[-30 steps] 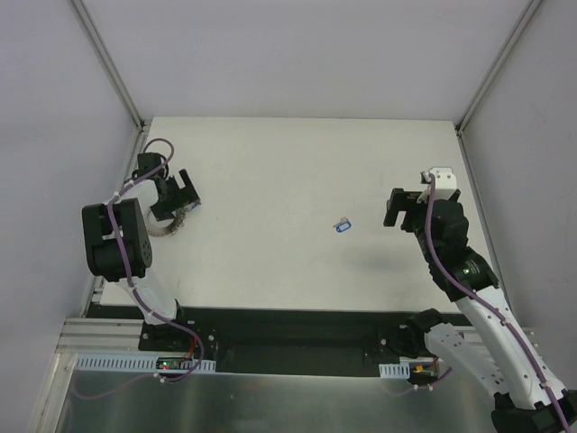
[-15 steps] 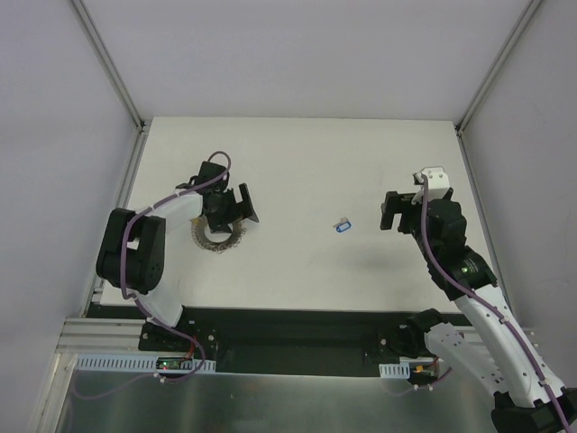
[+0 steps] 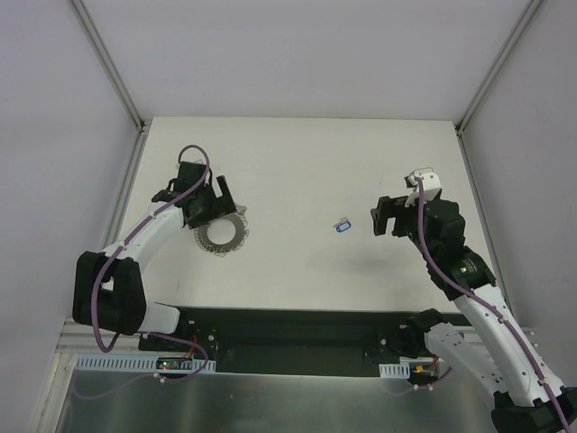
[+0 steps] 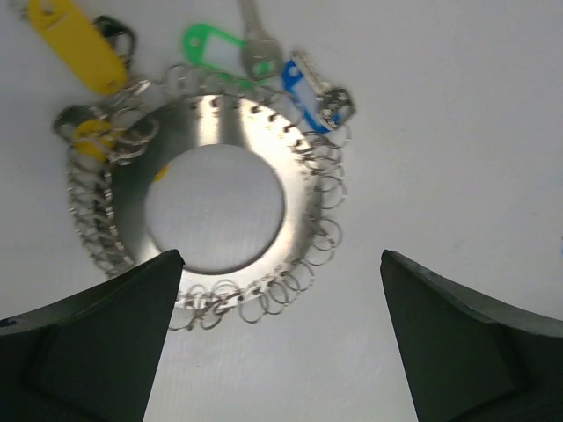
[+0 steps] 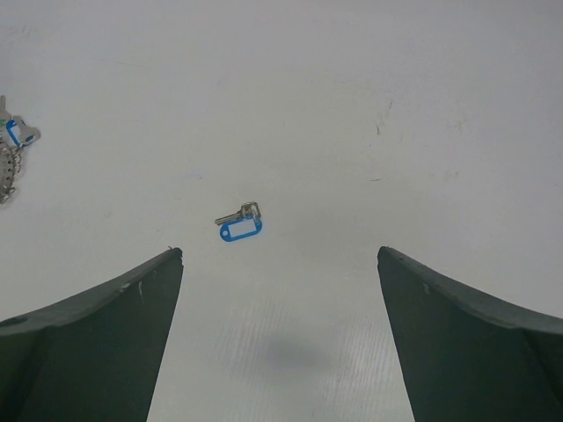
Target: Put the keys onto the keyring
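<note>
Top external: white table [image 3: 297, 171], pale walls [image 3: 297, 54]

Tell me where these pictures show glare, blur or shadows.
Left wrist view: glare on the keyring, its keys slightly blurred. Right wrist view: blue-tagged key fairly sharp, a soft shadow on the table nearer the camera. Top external view: even light, faint shadow near the right gripper.

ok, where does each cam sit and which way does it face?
Top external: above and behind the bases, looking down on the table; both arms show, left pincer by the keyring, right pincer near the blue key.
Left wrist: looks down between its own open fingers at the keyring.
Right wrist: looks down between its own open fingers at the blue key.
Shared: keyring shows in all three, only its edge in right wrist.
</note>
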`<state>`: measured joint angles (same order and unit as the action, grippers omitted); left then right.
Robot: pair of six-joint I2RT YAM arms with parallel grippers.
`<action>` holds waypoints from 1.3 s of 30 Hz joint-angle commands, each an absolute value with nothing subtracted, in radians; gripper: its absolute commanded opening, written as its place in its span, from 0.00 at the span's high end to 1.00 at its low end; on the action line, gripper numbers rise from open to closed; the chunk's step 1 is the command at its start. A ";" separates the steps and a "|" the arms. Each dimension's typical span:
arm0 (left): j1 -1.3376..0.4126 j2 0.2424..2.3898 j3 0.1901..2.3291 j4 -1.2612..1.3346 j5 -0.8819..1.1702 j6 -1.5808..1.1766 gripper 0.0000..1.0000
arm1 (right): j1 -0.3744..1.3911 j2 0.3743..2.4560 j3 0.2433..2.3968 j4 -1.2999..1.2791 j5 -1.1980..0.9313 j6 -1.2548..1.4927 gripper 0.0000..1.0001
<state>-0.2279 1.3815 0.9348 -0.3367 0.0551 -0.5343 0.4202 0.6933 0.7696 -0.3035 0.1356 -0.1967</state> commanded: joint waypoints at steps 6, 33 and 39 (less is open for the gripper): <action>-0.052 1.422 0.859 -0.393 -0.002 -0.494 0.04 | 0.417 0.706 0.772 -0.285 0.037 -0.175 0.04; -0.305 1.300 0.756 -0.379 0.163 -0.585 0.50 | 0.417 0.773 0.773 -0.244 -0.080 -0.152 0.04; -0.197 1.279 0.788 -0.364 0.026 -0.437 0.50 | 0.425 0.807 0.787 -0.230 -0.115 -0.150 0.04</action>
